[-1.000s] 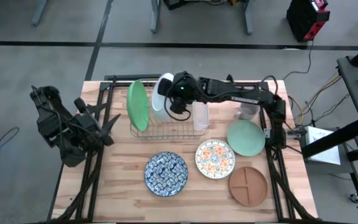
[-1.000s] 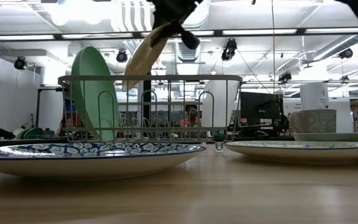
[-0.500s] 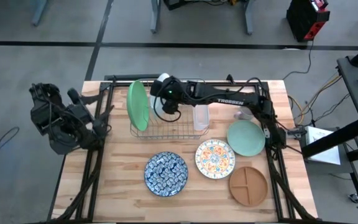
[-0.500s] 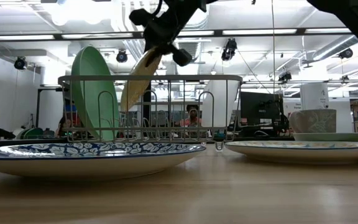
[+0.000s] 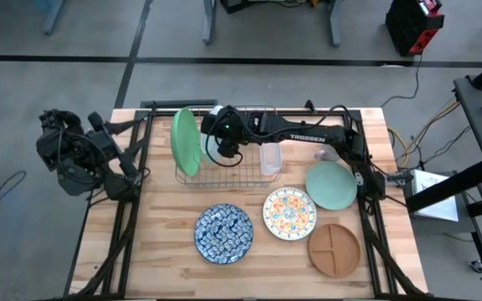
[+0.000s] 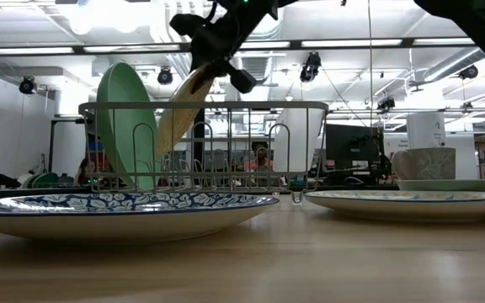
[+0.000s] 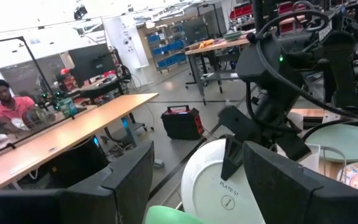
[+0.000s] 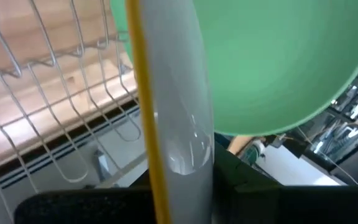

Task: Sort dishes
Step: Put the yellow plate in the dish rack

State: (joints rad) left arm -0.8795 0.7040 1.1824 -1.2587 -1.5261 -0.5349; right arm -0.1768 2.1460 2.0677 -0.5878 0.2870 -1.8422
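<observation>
Setting: wooden tabletop (image 5: 166,267) in an open workshop; benches, shelving and people beyond

Rack: wire dish rack (image 5: 228,171) toward the far side of the tabletop, green plate (image 5: 185,140) standing on edge in its left slots

Right tool (image 6: 213,38): reaches over the rack, clamped on the upper rim of the gold-rimmed plate (image 6: 179,109)

Gold-rimmed plate: tilted, lower edge inside the rack just beside the green plate

Left tool (image 5: 99,163): parked at the tabletop's left edge; grip cannot be told

Flat on the tabletop: blue patterned plate (image 5: 223,233), floral plate (image 5: 289,213), pale teal plate (image 5: 331,185), brown divided plate (image 5: 335,248)

Step, judged: seating the plate in a slot

Doing it well: bring it upright, lower edge between two wires, clear of the green plate; let go only once the wires carry it
</observation>
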